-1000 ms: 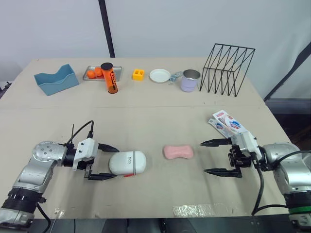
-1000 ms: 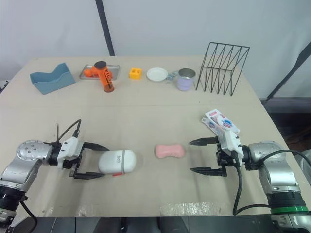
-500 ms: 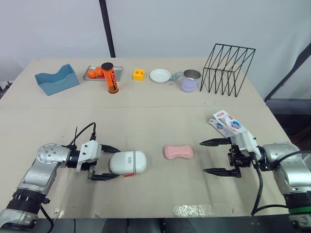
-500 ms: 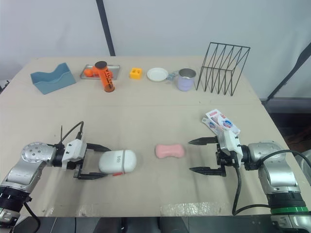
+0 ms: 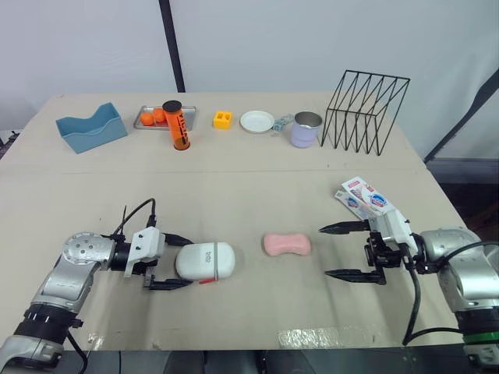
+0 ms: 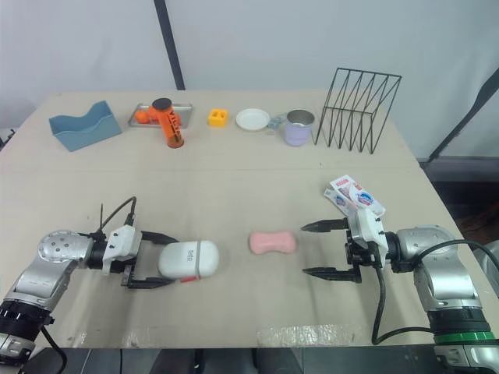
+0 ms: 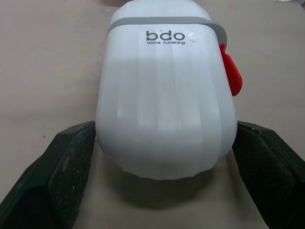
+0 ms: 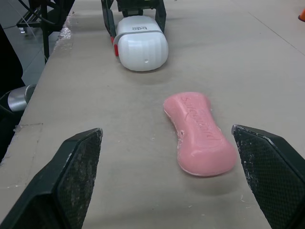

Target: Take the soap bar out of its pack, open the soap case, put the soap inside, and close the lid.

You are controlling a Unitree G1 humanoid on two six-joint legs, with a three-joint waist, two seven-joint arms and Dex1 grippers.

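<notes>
At the near side of the table (image 5: pixel 234 187), we are bracketing the shut soap case (image 5: pixel 214 259) with our left gripper (image 5: pixel 189 262), fingers spread either side of its rounded end.
Our right gripper (image 5: pixel 323 252) is hanging spread wide, facing the bare pink soap bar (image 5: pixel 286 244) lying between case and gripper; the pack (image 5: pixel 365 196) is lying beside that arm. We are judging that a pinch on the smooth shell could be squirting it forward, and a finger may be blocking the red latch (image 7: pixel 231 71).
</notes>
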